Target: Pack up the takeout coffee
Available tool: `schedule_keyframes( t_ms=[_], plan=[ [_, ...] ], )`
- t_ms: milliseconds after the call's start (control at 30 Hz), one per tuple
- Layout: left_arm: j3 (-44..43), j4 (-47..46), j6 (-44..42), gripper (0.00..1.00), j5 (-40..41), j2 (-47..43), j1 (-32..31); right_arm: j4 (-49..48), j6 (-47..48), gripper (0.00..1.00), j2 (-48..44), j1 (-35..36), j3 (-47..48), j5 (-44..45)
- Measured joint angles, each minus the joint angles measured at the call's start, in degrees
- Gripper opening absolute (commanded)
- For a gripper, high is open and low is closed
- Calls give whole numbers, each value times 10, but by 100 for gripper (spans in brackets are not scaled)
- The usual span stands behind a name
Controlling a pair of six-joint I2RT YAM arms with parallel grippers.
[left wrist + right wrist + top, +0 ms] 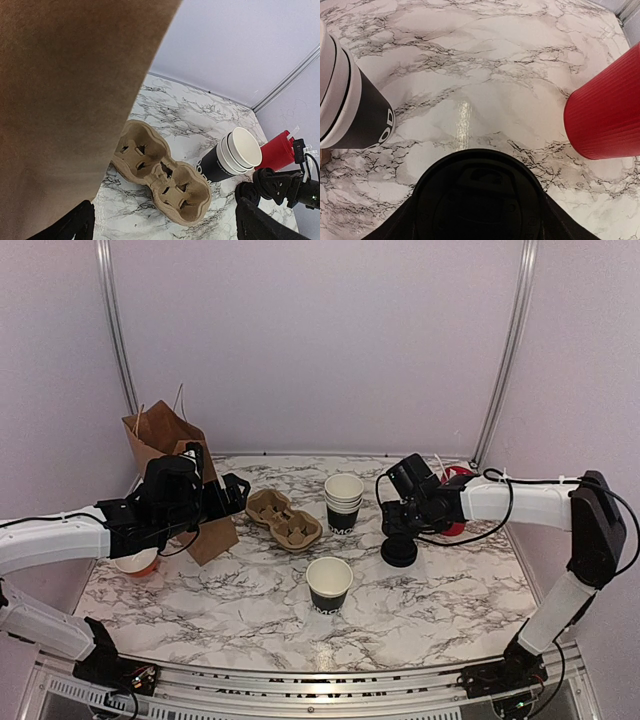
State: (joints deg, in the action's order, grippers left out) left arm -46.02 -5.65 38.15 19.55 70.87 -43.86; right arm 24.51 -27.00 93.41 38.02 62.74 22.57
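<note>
The left gripper (230,495) hangs at the left of the marble-patterned table (200,620), just beside the brown paper bag (168,440); its fingers (75,225) are spread wide with nothing clamped between them, and in the left wrist view the bag's side fills the left of the picture, close against the left finger. Just right of the bag lies the cardboard two-cup carrier (283,518), flat on the table with its wells facing up. The stack of black paper cups (343,502) stands upright just right of the carrier, white insides showing and white lettering on the outer cup. The single black paper cup (329,585) stands upright nearer the front, uncovered, about midway across and well apart from both grippers. The right gripper (398,530) reaches down onto the stack of black lids (399,552), right of the cup stack; in the right wrist view that stack fills the bottom edge, hiding the fingertips, so I cannot tell whether the jaws are closed on a lid or merely around it. The red ribbed cup (605,110) stands near the lids, on the far right.
</note>
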Motion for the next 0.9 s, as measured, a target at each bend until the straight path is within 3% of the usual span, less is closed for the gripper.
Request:
schedule_keyframes(
  t_ms=[900],
  plan=[
    [0,0,0,99,0,0,0,8,-16,82,-21,1,-50,-36]
  ],
)
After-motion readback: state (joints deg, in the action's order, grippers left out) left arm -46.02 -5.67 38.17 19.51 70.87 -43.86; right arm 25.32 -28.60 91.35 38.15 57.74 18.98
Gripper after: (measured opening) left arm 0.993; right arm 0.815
